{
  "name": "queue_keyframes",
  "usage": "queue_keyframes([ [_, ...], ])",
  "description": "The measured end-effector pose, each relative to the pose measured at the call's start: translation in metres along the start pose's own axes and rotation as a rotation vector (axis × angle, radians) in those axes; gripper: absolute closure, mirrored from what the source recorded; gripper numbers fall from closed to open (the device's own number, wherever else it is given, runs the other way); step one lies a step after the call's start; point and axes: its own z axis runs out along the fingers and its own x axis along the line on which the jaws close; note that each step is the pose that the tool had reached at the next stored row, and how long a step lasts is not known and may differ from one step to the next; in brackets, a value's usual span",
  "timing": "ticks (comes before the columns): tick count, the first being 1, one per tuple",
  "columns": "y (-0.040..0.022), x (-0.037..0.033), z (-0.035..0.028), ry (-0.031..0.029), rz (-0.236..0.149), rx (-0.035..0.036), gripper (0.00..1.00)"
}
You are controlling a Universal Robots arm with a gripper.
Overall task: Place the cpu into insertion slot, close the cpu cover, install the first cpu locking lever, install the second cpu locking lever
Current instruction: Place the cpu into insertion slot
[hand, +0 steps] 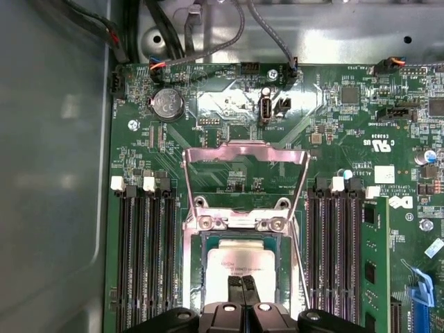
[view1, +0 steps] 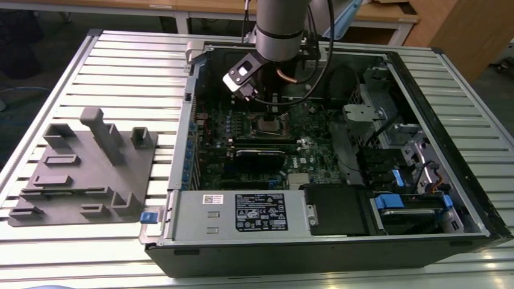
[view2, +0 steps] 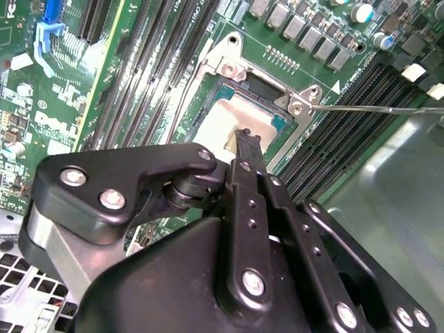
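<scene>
Looking down past the black two-finger gripper (hand: 243, 283) in the first wrist view, I see its fingers pressed together with nothing between them. The tips are down at the small, flat, square, silver-topped cpu (hand: 232, 263); I cannot tell whether they touch it. That cpu lies flat inside the square, silvery-rimmed insertion slot (hand: 205, 270). Just beyond, the thin silver metal-frame cpu cover (hand: 244, 147) is swung open off the socket, and green board shows through its square window. A thin metal lever rod (hand: 300, 267) runs along one side of the socket and stands free. In the exterior view, the green motherboard (view1: 313, 150) lies inside an open black computer case (view1: 449, 108). The case rests on a slatted metal table (view1: 120, 72). A grey moulded fixture plate (view1: 88, 168) sits apart at the exterior view's left.
</scene>
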Motion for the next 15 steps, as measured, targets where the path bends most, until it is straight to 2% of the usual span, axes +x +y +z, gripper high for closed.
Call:
queue_keyframes([
  [6, 0.0014, 0.0, 0.0003, 0.0, 0.0, 0.0, 0.89],
  [12, 0.0012, -0.0001, 0.0056, 0.0001, 0.0, -0.0001, 0.89],
  [15, 0.0011, -0.0001, 0.006, -0.0001, 0.0, 0.0001, 0.89],
])
